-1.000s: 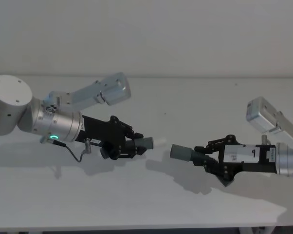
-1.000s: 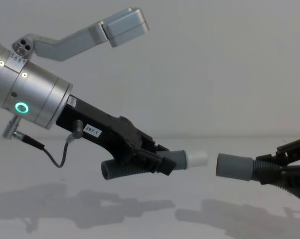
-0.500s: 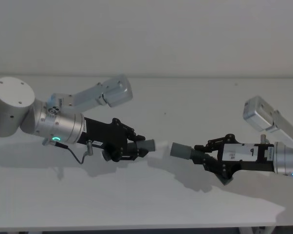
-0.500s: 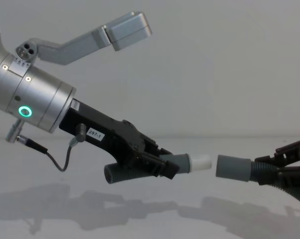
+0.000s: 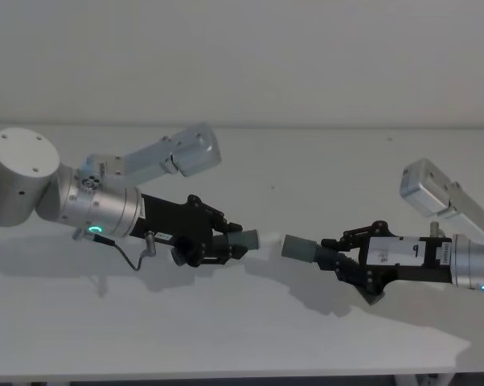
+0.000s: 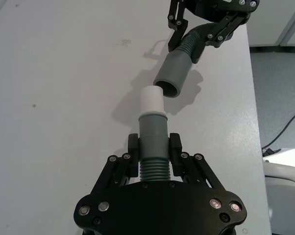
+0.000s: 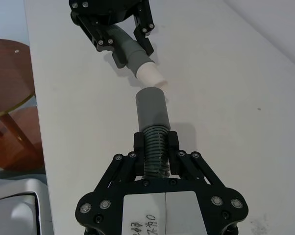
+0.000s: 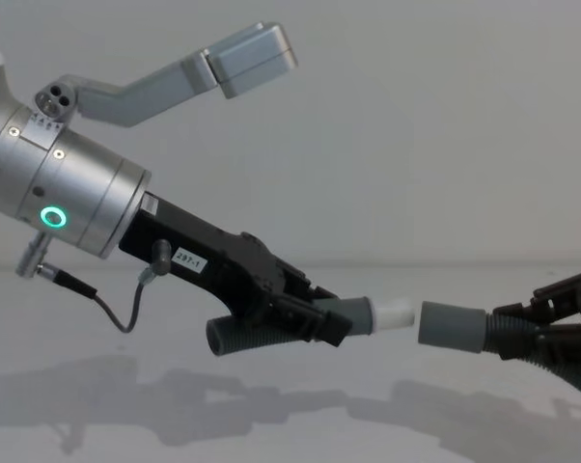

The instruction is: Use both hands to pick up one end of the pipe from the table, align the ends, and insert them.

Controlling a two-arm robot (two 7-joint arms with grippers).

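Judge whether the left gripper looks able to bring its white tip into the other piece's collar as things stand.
Probably yes: the white tip sits just short of the collar held by the right gripper; nothing lies between, though the left gripper needs slight realignment.

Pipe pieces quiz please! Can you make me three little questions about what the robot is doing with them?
1. True or false: the white tip is already inside the grey collar.
2. Which gripper holds the piece with the white tip: A) left gripper B) right gripper
3. Fill in: both pipe pieces are held above the ____.

Key: 1. False, a small gap shows between them. 2. A. 3. table.
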